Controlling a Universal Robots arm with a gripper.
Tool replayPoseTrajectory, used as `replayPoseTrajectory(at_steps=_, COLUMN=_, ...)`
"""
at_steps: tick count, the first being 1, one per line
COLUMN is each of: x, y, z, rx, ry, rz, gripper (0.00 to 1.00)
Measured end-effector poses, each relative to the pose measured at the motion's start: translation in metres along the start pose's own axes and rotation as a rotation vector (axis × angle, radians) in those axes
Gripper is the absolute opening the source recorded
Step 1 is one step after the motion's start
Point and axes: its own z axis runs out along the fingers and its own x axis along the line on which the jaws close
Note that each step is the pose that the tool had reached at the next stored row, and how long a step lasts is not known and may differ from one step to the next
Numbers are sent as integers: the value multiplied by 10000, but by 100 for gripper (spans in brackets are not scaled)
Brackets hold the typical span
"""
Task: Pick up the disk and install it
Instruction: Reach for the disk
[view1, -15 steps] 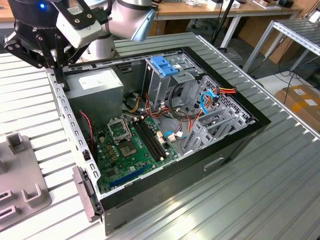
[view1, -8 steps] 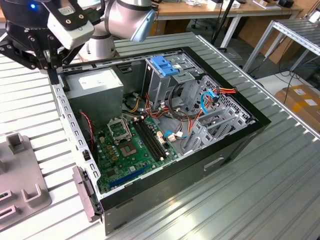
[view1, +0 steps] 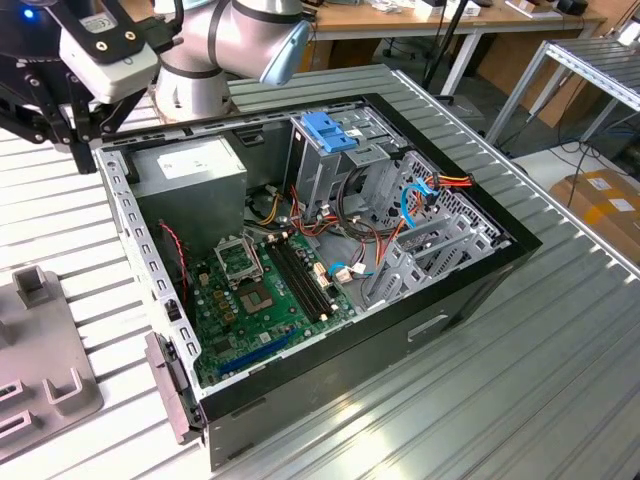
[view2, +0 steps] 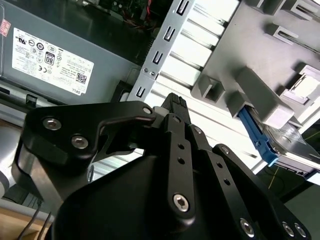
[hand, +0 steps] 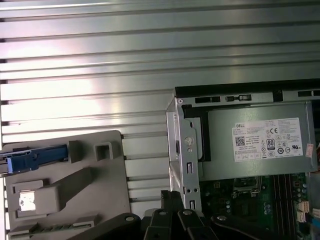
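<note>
One gripper (view2: 174, 102), shut and empty, hangs between the disk (view2: 257, 137) and a white-labelled power supply (view2: 50, 60)

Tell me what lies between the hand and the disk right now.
In the second wrist view, a strip of ribbed table and the raised blocks of the grey holder lie between the hand and the disk. Nothing else stands there.

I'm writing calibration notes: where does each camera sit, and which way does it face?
Exterior view: off the arm, looking down into the open computer case; the arm shows.
First wrist view: at the wrist, facing down on the table; gripper shows.
Second wrist view: at the wrist, looking along the gripper.
Both wrist views share the disk, grey fixture and power supply.
</note>
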Motion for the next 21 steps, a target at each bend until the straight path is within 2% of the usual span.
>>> replayPoseTrajectory(at_steps=4, x=74, y=-6, z=-1, rx=0, ry=0, rz=-1, gripper=11)
replayPoseTrajectory(at_steps=8, x=200, y=-15, z=-3, rx=0, ry=0, rz=0, gripper=11)
replayPoseTrajectory(at_steps=12, x=282, y=-21, z=-4, rx=-1, ry=0, rz=-1, gripper=11)
replayPoseTrajectory(at_steps=15, x=382, y=-29, z=-5, rx=0, ry=0, rz=-1, gripper=11)
replayPoseTrajectory(at_steps=21, x=406, y=-31, z=-5, rx=0, ry=0, rz=-1, gripper=11)
